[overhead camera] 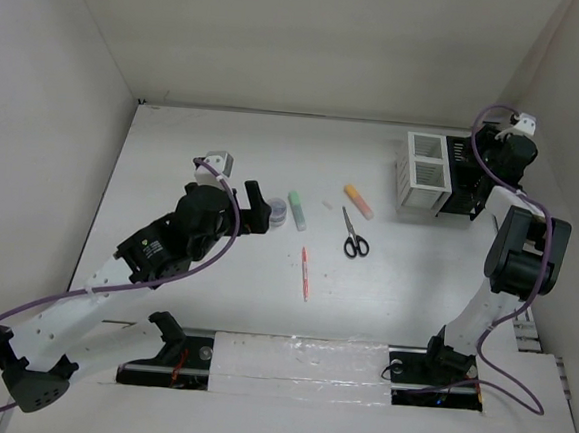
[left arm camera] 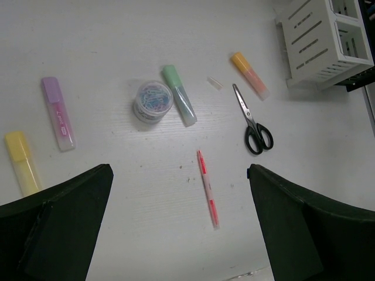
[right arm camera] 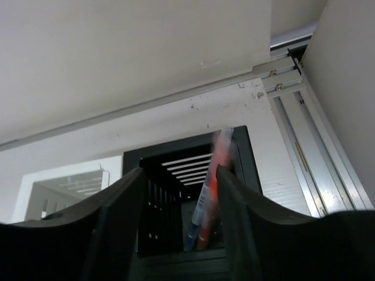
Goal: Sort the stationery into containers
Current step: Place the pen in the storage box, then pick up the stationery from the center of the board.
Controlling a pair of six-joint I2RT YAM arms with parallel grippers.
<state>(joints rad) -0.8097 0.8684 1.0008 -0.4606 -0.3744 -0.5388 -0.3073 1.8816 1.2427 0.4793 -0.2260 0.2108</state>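
Your right gripper (right arm camera: 180, 175) stands parted over the black organizer (right arm camera: 158, 153), leaving the orange-red pen (right arm camera: 220, 149) loose to drop inside. Your left gripper (left arm camera: 179, 172) hangs wide open near the green highlighter (left arm camera: 180, 96), probably lining up the next pick.

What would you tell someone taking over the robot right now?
Left hand: open, empty, above the table.
Right hand: open over the black organizer, an orange-red pen upright in it, blurred.
Done: that pen, it seems.
Left, all loose on the table: yellow highlighter, purple highlighter, green highlighter, orange highlighter, scissors, thin red pen, round clip tub.
White organizer stands beside the black one.
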